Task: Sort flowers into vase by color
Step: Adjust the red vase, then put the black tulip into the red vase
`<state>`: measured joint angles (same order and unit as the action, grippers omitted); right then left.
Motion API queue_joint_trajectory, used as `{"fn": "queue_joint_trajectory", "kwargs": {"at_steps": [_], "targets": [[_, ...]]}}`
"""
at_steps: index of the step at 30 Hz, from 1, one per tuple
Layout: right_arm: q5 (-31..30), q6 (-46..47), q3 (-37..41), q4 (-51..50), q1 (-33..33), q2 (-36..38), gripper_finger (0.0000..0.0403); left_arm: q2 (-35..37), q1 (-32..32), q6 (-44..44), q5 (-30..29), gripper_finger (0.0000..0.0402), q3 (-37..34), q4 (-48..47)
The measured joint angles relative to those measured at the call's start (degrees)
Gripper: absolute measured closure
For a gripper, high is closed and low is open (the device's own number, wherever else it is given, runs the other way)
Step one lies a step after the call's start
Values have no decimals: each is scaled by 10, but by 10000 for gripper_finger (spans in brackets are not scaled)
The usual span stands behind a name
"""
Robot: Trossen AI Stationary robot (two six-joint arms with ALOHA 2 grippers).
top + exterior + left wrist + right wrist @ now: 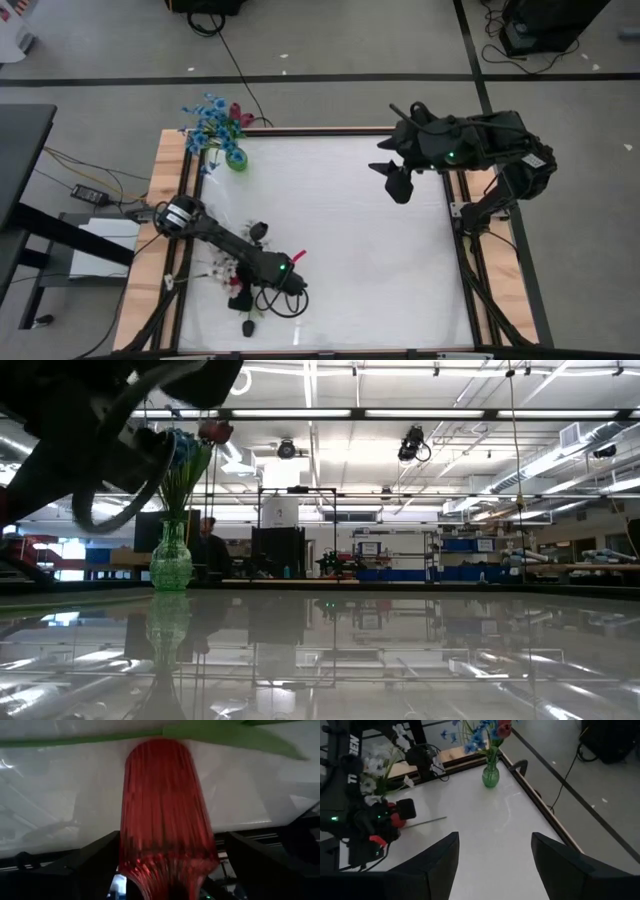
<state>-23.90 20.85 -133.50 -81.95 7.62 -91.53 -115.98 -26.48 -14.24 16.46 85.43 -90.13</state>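
Left gripper [297, 262] low at the table's [350, 250] near left, fingers spread either side of a red ribbed flower bud [162, 815] with a green stem [80, 740] across its far end; whether they touch it I can't tell; white flowers [222, 268] lie beside that arm; right gripper [492, 852] raised mid-right, fingers apart, empty; far left corner: green vase [236, 158] holding blue flowers [208, 120] plus a red one [503, 729].

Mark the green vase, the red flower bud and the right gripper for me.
green vase [490, 776]: right wrist view, on its glass belly.
red flower bud [162, 815]: left wrist view, on the ribbed side, between the left arm's fingers.
right gripper [495, 865]: right wrist view, midway between its open fingers.
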Motion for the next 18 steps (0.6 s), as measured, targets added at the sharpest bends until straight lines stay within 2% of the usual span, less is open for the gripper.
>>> {"fn": "queue_joint_trajectory", "kwargs": {"at_steps": [3, 6, 10, 18], "targets": [[0, 9, 0, 0, 0, 0, 146, 1, 0, 0, -4, 43, 28, 1], [0, 16, 0, 0, 1, 0, 146, 1, 0, 0, -37, 43, 78, 1], [0, 26, 0, 0, 2, 0, 146, 1, 2, 9, -105, 42, 158, 1], [20, 32, 0, -2, 2, 0, 146, 1, 15, 55, -189, 42, 343, 4]]}}
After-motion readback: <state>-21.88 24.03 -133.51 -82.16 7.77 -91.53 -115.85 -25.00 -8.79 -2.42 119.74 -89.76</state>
